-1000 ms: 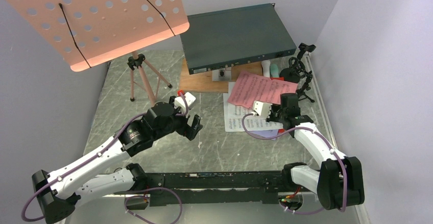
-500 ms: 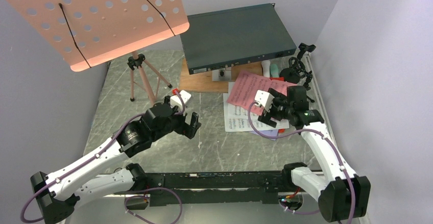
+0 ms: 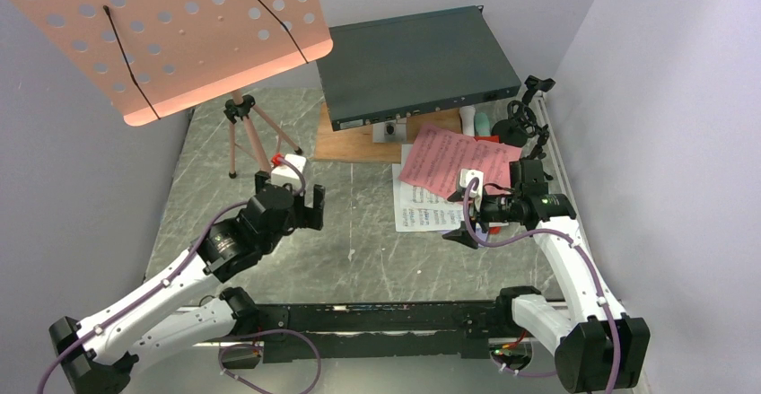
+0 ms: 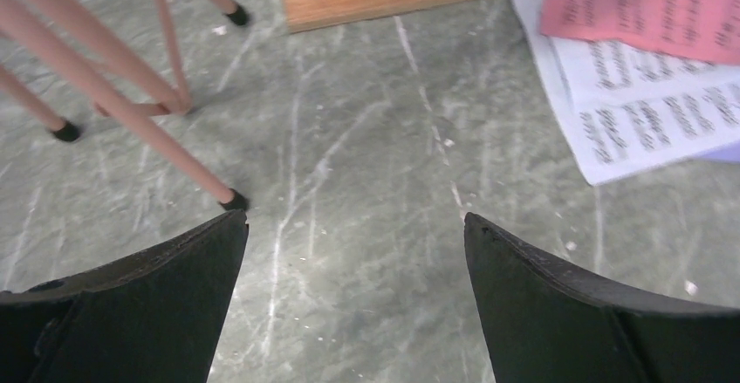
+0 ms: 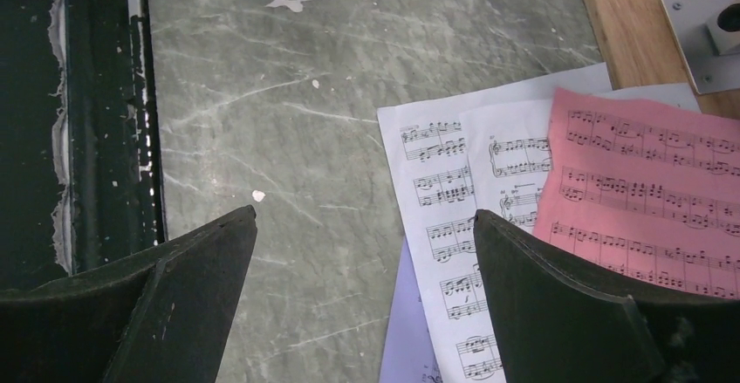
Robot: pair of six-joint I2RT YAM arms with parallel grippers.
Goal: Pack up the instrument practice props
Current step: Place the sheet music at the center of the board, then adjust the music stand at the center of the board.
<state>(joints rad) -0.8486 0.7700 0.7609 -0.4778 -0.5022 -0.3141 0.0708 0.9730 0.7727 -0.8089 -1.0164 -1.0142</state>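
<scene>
Three overlapping sheet-music pages (image 5: 476,174) below right claw (image 5: 365,211), spread wide, empty.

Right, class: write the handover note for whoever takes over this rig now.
Left hand: open, empty, well above the table by the feet of the salmon-pink music stand.
Right hand: open, empty, over the edge of the sheet-music pages.
Black mic stand and small tubes sit far right, beside the grey rack box.
Done: nothing packed, stand upright. Left: everything.
</scene>
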